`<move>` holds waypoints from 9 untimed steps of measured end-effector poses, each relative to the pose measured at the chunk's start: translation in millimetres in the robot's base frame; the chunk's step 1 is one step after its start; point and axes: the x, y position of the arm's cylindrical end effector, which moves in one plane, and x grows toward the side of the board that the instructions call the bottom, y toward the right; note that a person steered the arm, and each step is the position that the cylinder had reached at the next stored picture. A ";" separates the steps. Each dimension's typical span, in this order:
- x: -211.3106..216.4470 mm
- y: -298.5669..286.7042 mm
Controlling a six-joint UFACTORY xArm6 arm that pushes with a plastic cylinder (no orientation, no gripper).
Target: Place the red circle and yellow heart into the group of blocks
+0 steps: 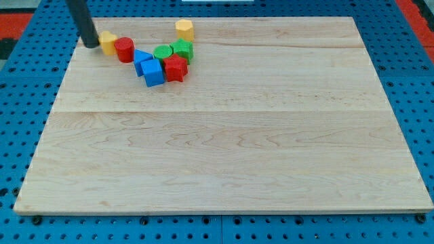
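Note:
My tip (90, 45) rests at the view's top left, just left of the yellow heart (108, 42), close to or touching it. The red circle (125, 50) sits right against the heart's right side. Right of it lies the group: two blue blocks (142, 59) (154, 72), a red block (175, 68) and two green blocks (163, 52) (182, 49), packed together. The red circle nearly touches the nearest blue block.
A yellow hexagon (184, 29) stands alone near the board's top edge, just above the green blocks. The wooden board (230, 149) lies on a blue pegboard surface (20, 108).

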 end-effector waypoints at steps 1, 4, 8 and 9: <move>14.2 25.9; 14.3 53.0; 14.3 17.4; 5.6 -40.3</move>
